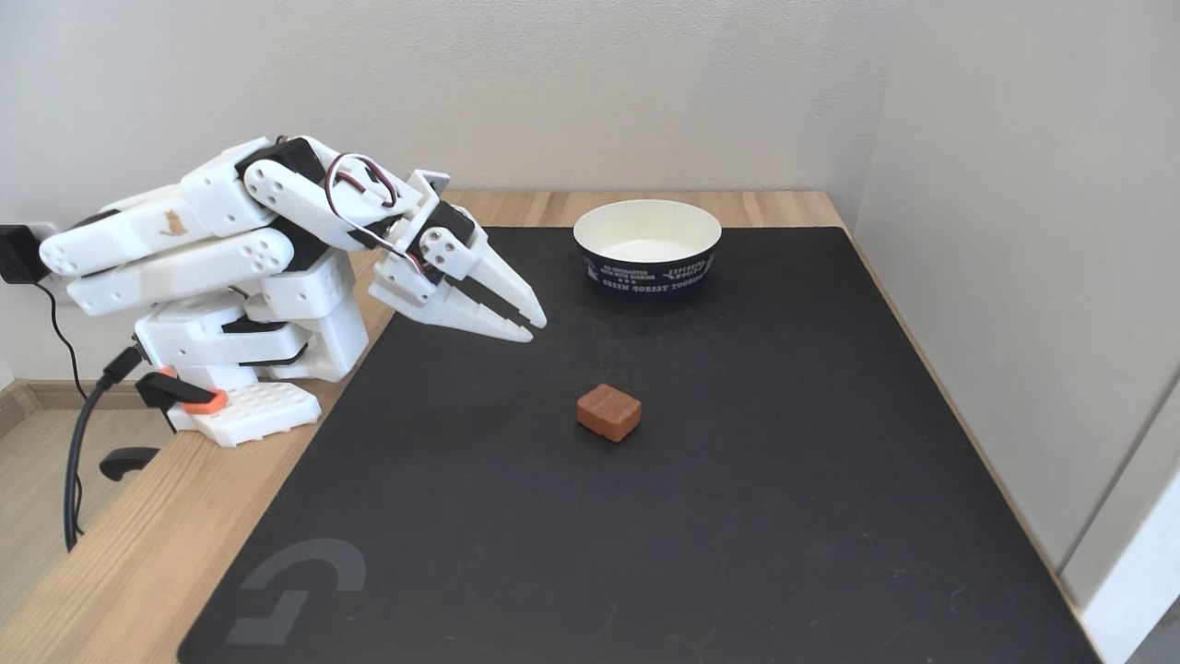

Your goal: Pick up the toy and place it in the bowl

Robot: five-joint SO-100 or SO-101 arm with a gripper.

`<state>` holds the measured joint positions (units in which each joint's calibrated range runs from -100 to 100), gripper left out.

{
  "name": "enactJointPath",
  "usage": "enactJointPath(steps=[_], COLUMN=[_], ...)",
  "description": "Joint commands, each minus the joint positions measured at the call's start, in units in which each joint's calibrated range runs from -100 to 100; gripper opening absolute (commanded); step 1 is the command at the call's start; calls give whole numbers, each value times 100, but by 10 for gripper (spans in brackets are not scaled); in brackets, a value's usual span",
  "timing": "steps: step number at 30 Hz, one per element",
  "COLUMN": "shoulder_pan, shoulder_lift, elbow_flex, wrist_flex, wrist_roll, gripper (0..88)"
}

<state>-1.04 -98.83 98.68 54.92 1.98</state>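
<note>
The white arm (230, 240) is folded low over its base at the left side of the fixed view. Its upper links lie almost flat and point to the left, and then the forearm comes back to the right, so the whole arm looks compact, like it is crouching. A red, white and black wire makes a loop over the wrist. The base stands on the wooden table (120, 553), close to the left edge of the black mat (737, 516), and an orange clamp holds it at the table edge.

The gripper (533, 328) points to the right and a little downward, and it hangs above the mat without touching it. The two white fingers (479, 321) lie nearly together, with only a thin dark line between them, so the jaws are closed or almost closed, and nothing is held between them.

The toy (608, 411) lies on the mat, lower and to the right of the fingertips, near them but clearly apart. It rests flat, with the grooved top up and one corner turned toward the camera.

The bowl (647, 246) stands upright near the far edge of the mat, behind the toy and well apart from it. It is right of the gripper, and its cream inside is empty.
</note>
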Motion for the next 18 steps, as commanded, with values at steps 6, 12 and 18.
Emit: enactJointPath(steps=[6,12,18], shoulder_pan=[58,58,58], shoulder_lift=[-42,-42,-42], elbow_flex=[15,24,24], wrist_flex=[-5,-30,-30], wrist_roll=[-10,-10,-10], gripper=[25,25,25])
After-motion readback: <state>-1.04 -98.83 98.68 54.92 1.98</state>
